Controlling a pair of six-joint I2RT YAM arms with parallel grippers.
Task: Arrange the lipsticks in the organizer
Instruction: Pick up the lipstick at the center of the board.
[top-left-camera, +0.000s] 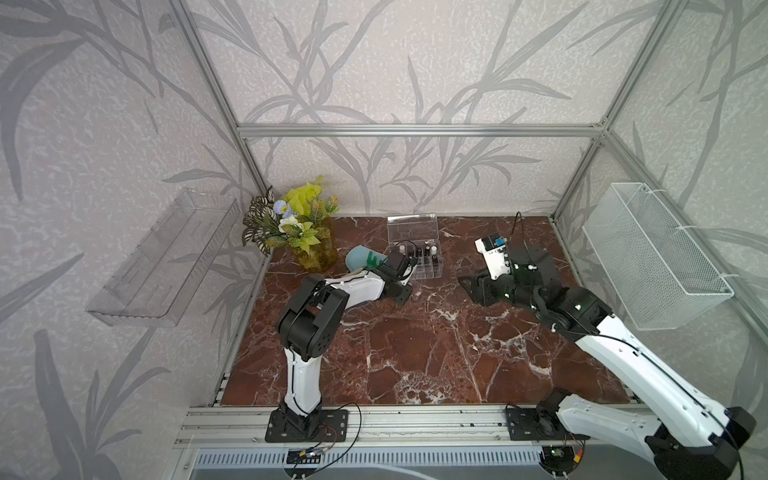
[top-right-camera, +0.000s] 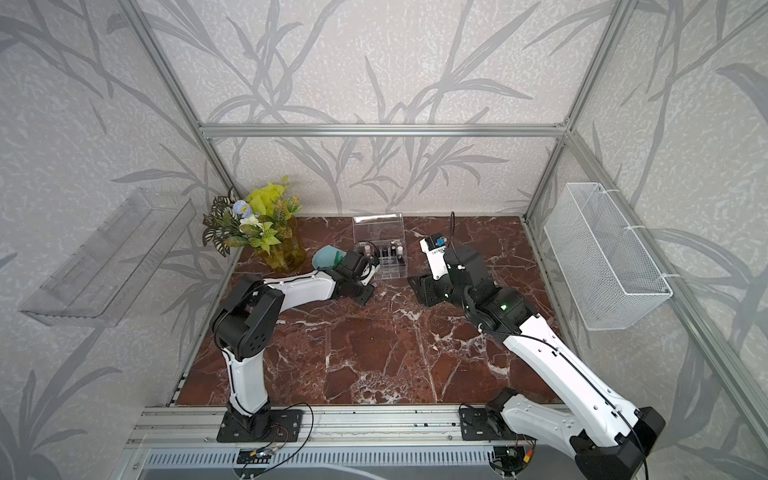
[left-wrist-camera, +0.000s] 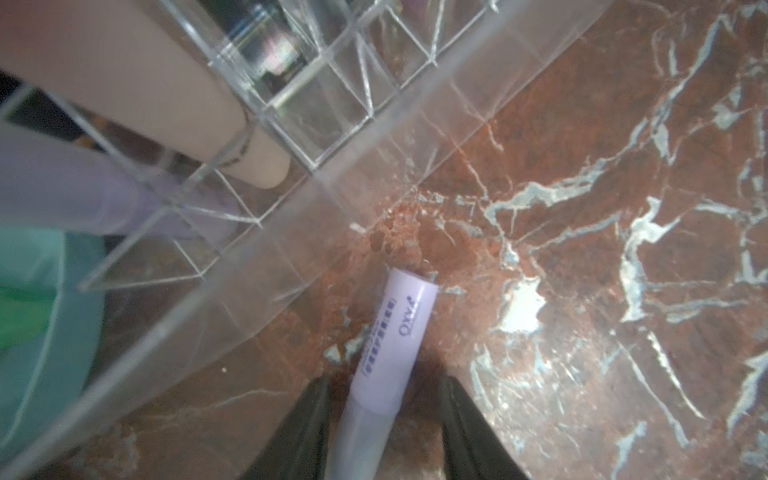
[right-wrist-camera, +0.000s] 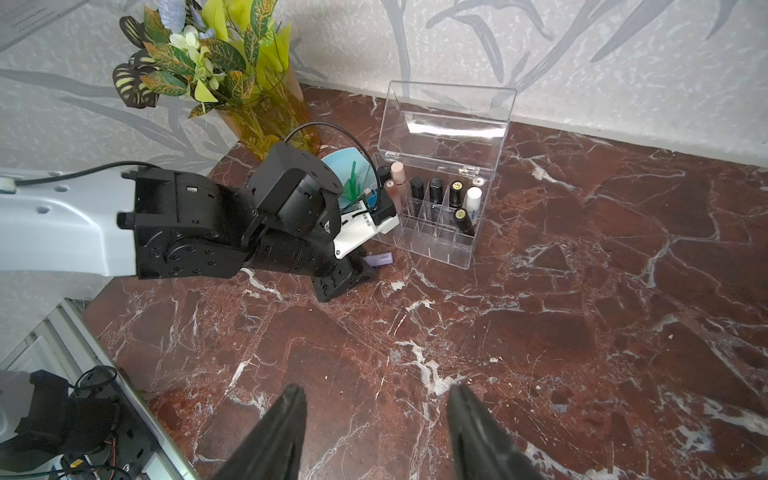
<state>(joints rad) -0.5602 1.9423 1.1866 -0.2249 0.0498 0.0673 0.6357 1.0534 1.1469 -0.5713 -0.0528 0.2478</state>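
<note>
Lilac lipstick (left-wrist-camera: 395, 345) lay on counter (left-wrist-camera: 582, 208) just beside organizer (left-wrist-camera: 291, 266) wall. Left tool (left-wrist-camera: 384, 380) straddled it, unclenched. Right tool (right-wrist-camera: 376, 395) hung spread, empty. Risk: off-centre pinch could roll it away or shove organizer.

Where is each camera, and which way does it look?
Top views: high in front, looking down at table; left arm, right arm show.
Left wrist: on left arm, past left pincer at lilac lipstick beside organizer.
Right wrist: on right arm, past right pincer toward organizer and left arm.
Shared: both wrist views show lipstick, organizer.
</note>
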